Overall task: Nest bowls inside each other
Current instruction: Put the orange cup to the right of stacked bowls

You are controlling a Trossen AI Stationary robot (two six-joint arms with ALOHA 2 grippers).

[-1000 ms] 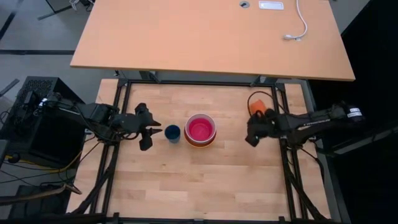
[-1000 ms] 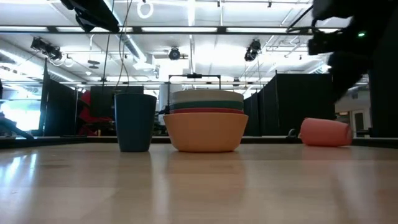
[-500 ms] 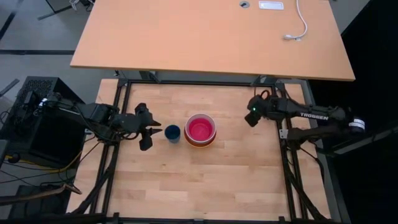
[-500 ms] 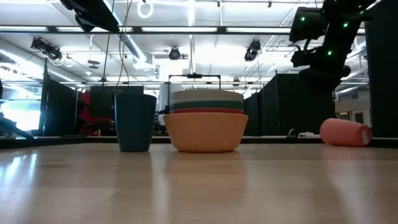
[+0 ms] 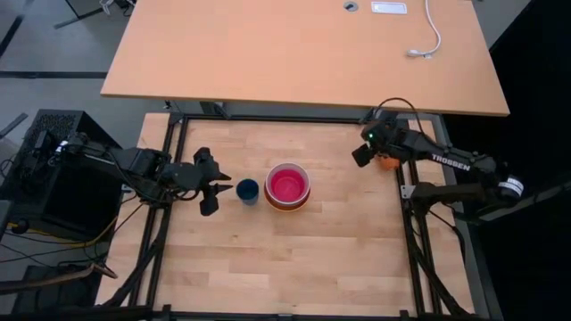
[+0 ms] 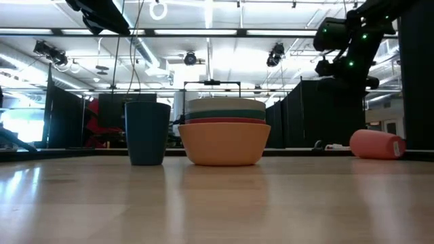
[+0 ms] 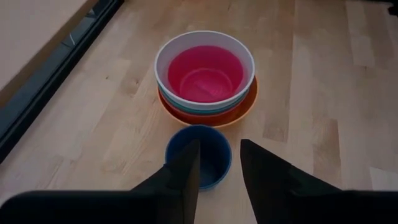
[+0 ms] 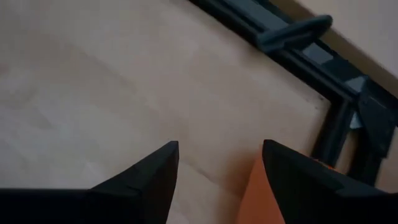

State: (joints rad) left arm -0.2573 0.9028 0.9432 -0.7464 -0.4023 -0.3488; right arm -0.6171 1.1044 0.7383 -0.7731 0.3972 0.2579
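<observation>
Your right end effector (image 5: 364, 153) has swung from mid-right toward the far right corner of the bench (image 5: 294, 259); its fingers stand apart, empty, above the tipped orange cup (image 6: 377, 144). The bowls (image 5: 287, 185) sit nested at centre, upright, openings facing up. Your left end effector (image 7: 219, 163) hovers partly parted, just left of the blue cup (image 5: 247, 190).

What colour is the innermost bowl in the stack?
Magenta-pink innermost bowl, sitting inside the white bowl; clearest in the left wrist view.
</observation>
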